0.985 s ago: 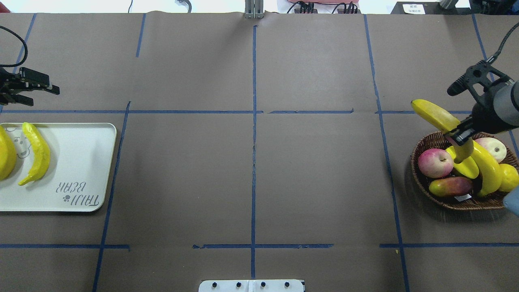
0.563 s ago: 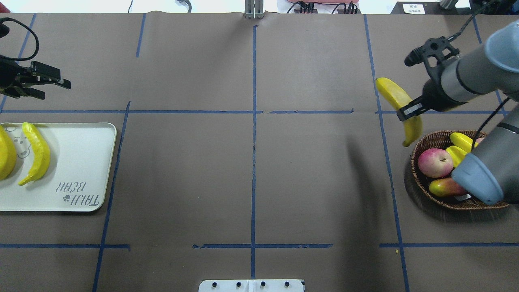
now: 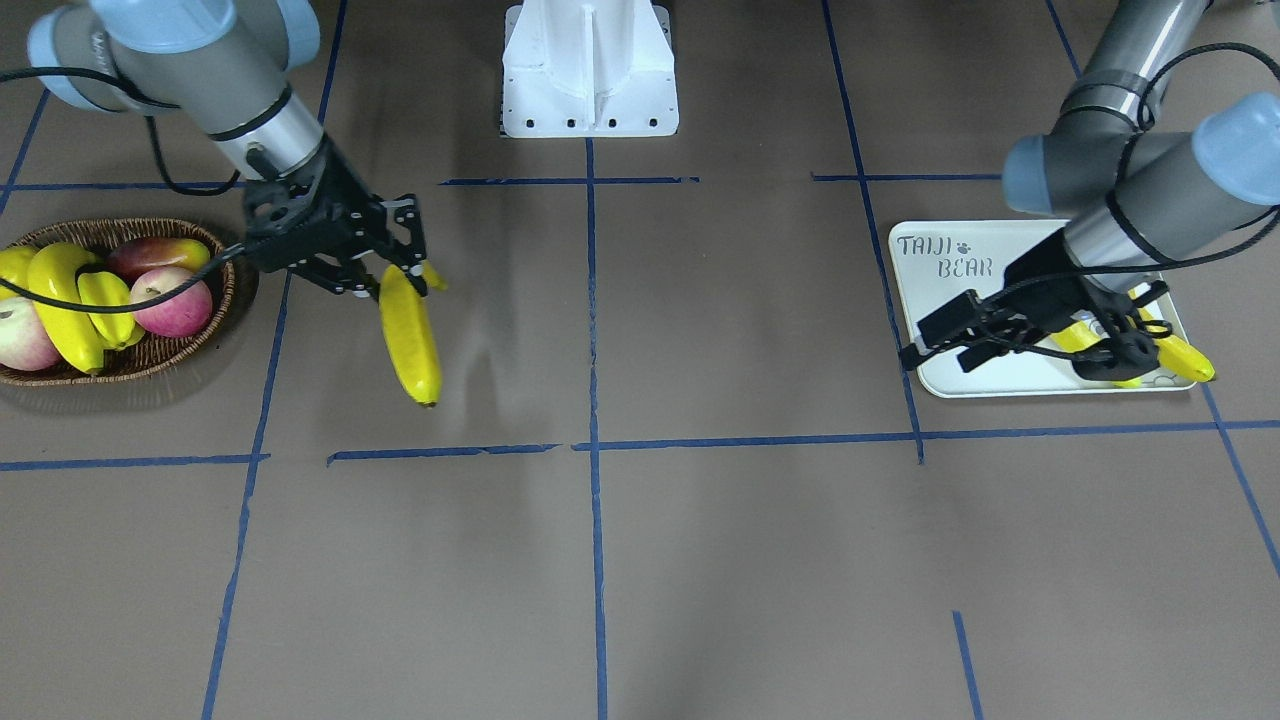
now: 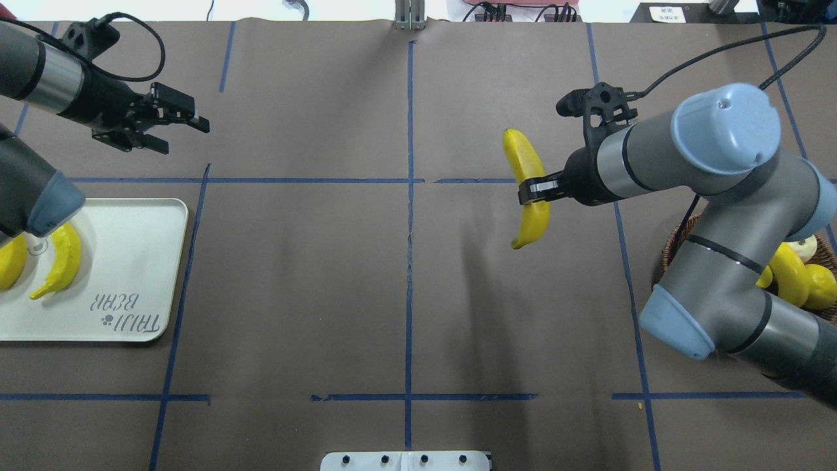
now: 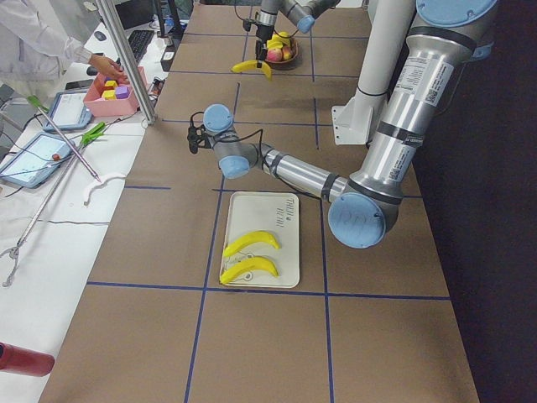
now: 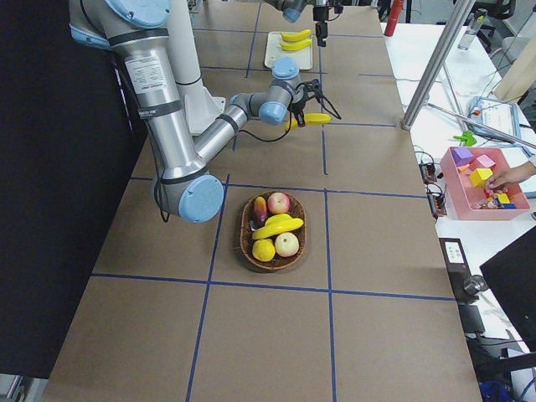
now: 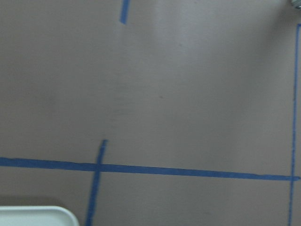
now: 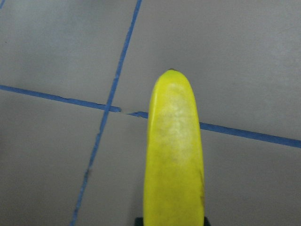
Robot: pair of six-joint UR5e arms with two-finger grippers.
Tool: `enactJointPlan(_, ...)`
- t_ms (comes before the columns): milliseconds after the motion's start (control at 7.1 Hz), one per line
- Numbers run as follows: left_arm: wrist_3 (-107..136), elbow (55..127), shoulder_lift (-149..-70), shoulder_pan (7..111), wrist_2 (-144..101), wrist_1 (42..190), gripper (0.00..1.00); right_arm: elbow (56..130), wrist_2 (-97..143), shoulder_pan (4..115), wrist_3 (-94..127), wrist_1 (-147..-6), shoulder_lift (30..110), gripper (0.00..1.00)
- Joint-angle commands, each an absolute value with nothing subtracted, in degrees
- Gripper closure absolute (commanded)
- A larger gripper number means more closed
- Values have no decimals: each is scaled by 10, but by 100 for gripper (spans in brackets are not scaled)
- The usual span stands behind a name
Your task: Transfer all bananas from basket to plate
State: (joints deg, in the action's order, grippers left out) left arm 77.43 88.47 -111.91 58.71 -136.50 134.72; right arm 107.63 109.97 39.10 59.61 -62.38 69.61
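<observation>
My right gripper (image 4: 536, 190) is shut on a yellow banana (image 4: 526, 173) and holds it in the air over the table, left of the wicker basket (image 4: 668, 256). The same banana fills the right wrist view (image 8: 174, 155) and hangs below the gripper (image 3: 400, 275) in the front view. One more banana (image 3: 55, 300) lies in the basket (image 3: 120, 368). The white plate (image 4: 131, 261) at the left carries two bananas (image 4: 62, 258). My left gripper (image 4: 185, 136) is open and empty, beyond the plate's far right corner.
The basket also holds red apples (image 3: 170, 300), a yellow lemon and a long red-yellow fruit (image 4: 820, 288). My right arm covers most of the basket in the overhead view. Blue tape lines cross the brown table. The plate's corner (image 7: 37, 217) shows in the left wrist view.
My right gripper has carried the banana up out of the basket and leftward toward the table's middle. My left gripper has moved rightward, away from the table's left edge.
</observation>
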Motion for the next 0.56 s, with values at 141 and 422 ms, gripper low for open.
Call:
enactJointPlan(141,830,887,-1197,554,-1358,1347,0,922,965,304,738,-398,603,98)
enactJointPlan(422,888,886,-1232,525,-1313,1346,0,878,919,283,753,-396,541,98)
